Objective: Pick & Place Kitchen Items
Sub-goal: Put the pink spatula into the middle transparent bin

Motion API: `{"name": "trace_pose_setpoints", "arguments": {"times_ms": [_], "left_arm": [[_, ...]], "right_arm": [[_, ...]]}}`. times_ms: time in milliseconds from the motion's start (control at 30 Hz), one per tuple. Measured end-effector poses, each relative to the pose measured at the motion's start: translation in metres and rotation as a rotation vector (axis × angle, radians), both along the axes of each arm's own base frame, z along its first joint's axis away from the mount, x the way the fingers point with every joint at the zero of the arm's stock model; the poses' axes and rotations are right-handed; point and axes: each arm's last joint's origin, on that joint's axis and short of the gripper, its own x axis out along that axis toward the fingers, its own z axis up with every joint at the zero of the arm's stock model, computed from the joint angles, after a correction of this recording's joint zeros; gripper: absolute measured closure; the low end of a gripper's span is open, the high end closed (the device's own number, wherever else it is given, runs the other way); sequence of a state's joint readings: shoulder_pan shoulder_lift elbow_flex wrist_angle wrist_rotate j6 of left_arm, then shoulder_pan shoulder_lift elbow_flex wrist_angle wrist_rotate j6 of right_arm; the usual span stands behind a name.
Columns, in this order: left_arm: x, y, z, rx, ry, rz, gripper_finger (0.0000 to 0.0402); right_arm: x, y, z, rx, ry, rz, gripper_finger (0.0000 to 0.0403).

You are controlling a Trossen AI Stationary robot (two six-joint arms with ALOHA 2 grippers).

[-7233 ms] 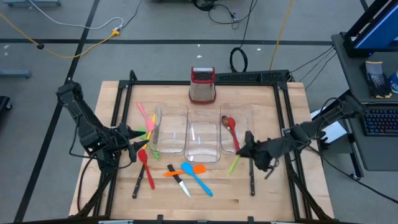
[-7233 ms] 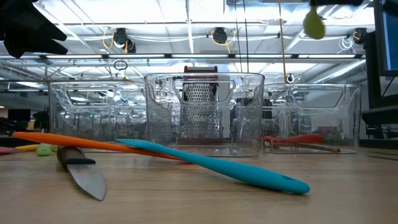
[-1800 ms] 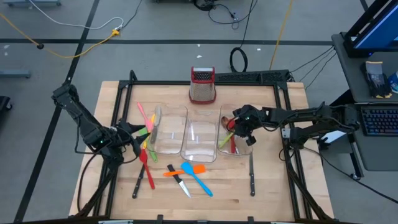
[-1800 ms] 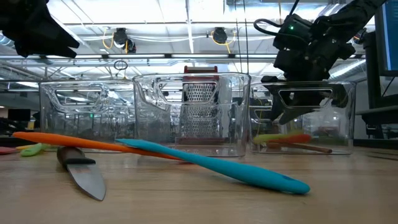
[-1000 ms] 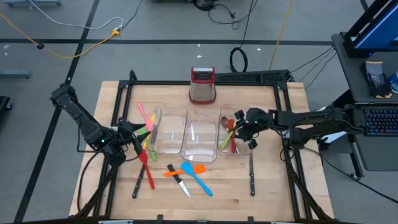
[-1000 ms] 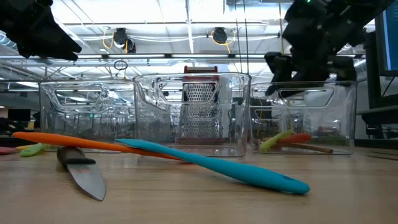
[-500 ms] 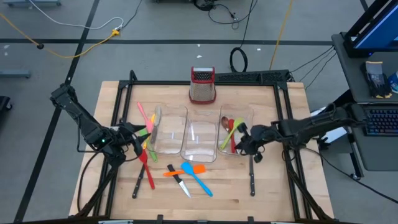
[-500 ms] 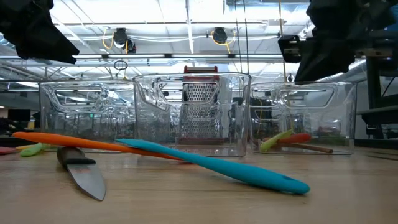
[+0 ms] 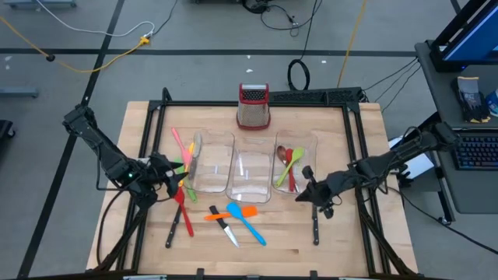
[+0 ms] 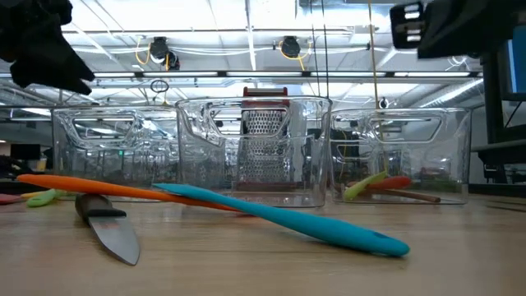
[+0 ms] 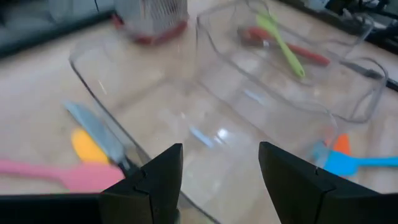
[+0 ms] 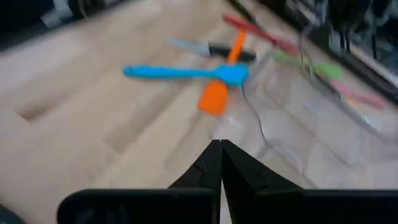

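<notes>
Three clear bins stand side by side mid-table. The right bin (image 9: 296,162) holds a green spoon (image 9: 284,167), a red spoon (image 9: 291,169) and a brown spoon (image 9: 281,150). A blue spatula (image 9: 247,223), an orange spatula (image 9: 230,215) and a small knife (image 9: 224,226) lie crossed near the front. My right gripper (image 9: 303,194) hovers shut and empty near the right bin's near corner, above the table (image 12: 220,163). My left gripper (image 9: 166,173) waits open left of the left bin (image 9: 212,161), its fingers (image 11: 155,180) empty, above pink (image 9: 181,145), yellow and red utensils.
A steel grater with a red top (image 9: 253,106) stands behind the bins. A black-handled knife (image 9: 315,220) lies below my right gripper, and a red spatula (image 9: 182,208) and another dark knife (image 9: 173,231) lie at the front left. Bare wood (image 9: 272,249) runs along the near edge.
My right gripper has drawn back from above the right bin toward the table's near edge and a little right, rising slightly; its fingers, apart over the bin, now stand together. The green spoon now lies in the right bin.
</notes>
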State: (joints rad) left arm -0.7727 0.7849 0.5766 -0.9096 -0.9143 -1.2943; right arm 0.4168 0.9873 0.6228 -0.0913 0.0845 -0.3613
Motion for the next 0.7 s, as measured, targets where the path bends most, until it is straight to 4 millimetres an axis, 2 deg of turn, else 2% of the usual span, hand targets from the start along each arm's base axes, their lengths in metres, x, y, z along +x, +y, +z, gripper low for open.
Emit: {"name": "trace_pose_setpoints", "arguments": {"times_ms": [133,333,567,700], "left_arm": [[-0.001,-0.003,-0.003,-0.193,0.05,0.014,0.0186],[-0.002,-0.008,-0.007,-0.453,0.103,0.108,0.0186],[0.003,-0.018,-0.019,-0.618,0.237,0.234,0.0186],[0.005,-0.023,-0.029,-0.651,0.334,0.311,0.0186]], "right_arm": [[-0.007,0.01,0.005,0.02,-0.032,0.05,0.0402],[-0.017,0.02,0.01,-0.007,-0.078,-0.021,0.0402],[-0.031,0.031,0.016,-0.03,-0.134,0.005,0.0402],[-0.037,0.035,0.019,-0.033,-0.156,0.019,0.0403]]}}
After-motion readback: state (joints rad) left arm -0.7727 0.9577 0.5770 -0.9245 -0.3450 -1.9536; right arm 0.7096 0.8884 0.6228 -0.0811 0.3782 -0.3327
